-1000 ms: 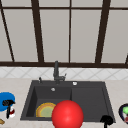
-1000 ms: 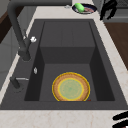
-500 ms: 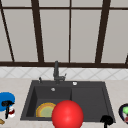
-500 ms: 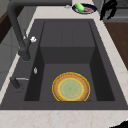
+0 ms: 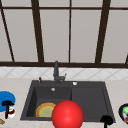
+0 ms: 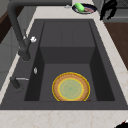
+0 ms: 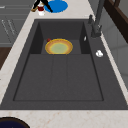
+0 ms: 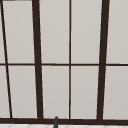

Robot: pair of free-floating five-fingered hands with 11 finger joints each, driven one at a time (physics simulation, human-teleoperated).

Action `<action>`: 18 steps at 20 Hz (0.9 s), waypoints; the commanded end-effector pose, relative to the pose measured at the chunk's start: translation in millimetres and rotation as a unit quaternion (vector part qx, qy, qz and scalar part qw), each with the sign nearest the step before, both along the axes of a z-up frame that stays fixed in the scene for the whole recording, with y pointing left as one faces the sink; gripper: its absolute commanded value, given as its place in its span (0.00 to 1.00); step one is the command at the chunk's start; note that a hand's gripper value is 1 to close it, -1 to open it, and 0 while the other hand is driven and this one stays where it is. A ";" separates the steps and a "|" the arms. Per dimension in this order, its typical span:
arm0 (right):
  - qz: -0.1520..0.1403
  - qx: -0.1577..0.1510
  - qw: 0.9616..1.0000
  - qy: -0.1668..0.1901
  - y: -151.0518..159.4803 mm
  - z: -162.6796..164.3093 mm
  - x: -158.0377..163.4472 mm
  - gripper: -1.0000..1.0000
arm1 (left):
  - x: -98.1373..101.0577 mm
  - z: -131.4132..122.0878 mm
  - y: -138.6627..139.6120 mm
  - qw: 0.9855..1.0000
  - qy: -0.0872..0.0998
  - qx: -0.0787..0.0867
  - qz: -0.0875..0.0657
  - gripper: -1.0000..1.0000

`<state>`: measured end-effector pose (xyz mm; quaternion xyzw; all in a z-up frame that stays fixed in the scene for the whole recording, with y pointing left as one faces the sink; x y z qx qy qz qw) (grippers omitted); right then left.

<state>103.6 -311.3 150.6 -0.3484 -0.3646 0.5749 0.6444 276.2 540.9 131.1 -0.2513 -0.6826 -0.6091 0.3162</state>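
Observation:
My left hand [image 5: 7, 104] hangs over the counter left of the sink, beside a blue plate [image 5: 6, 99] and a small red and white cup [image 5: 11, 113]. In the right side view the left hand [image 7: 42, 3] has straight fingers pointing down, holding nothing. My right hand [image 5: 107, 120] hovers at the sink's front right corner, close to a dark bowl [image 5: 124, 113]. In the left side view the right hand [image 6: 109, 8] hangs with relaxed fingers beside that dark bowl [image 6: 84, 8], which holds a green item. A yellow and orange plate [image 6: 71, 87] lies flat in the sink's basin.
The dark sink [image 5: 87, 96] has a deep basin on the left and a shallow drainboard on the right. A dark faucet [image 5: 56, 72] stands at its back. A big red ball [image 5: 67, 114] shows before the sink's front edge. A window spans the wall behind.

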 end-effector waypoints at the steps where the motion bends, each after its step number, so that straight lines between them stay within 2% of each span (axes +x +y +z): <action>1: 0.000 0.000 1.000 0.000 0.0 0.0 0.0 0.50 | 6.2 -12.5 2.9 1.000 0.017 -0.010 0.003 0.00; 3: 0.000 0.000 1.000 0.000 0.0 0.0 0.0 0.50 | 4.2 -11.3 3.5 1.000 0.018 -0.012 -0.001 0.00; 6: 0.000 0.000 1.000 0.000 0.0 0.0 0.0 0.50 | -1.2 7.2 1.4 1.000 0.002 -0.005 -0.004 0.00; 9: 0.000 0.000 1.000 0.000 0.0 0.0 0.0 0.50 | -2.7 29.7 2.2 1.000 0.003 -0.001 -0.001 0.00; 12: 0.000 0.000 1.000 0.000 0.0 0.0 0.0 0.50 | -7.3 41.3 1.0 1.000 0.004 -0.001 0.000 0.00; 14: 0.000 0.000 1.000 0.000 0.0 0.0 0.0 0.50 | -18.8 45.5 -3.1 1.000 -0.003 -0.001 0.000 0.00; 18: 0.000 0.000 1.000 0.000 0.0 0.0 0.0 0.50 | -39.4 48.6 -13.3 1.000 -0.004 0.007 -0.002 0.00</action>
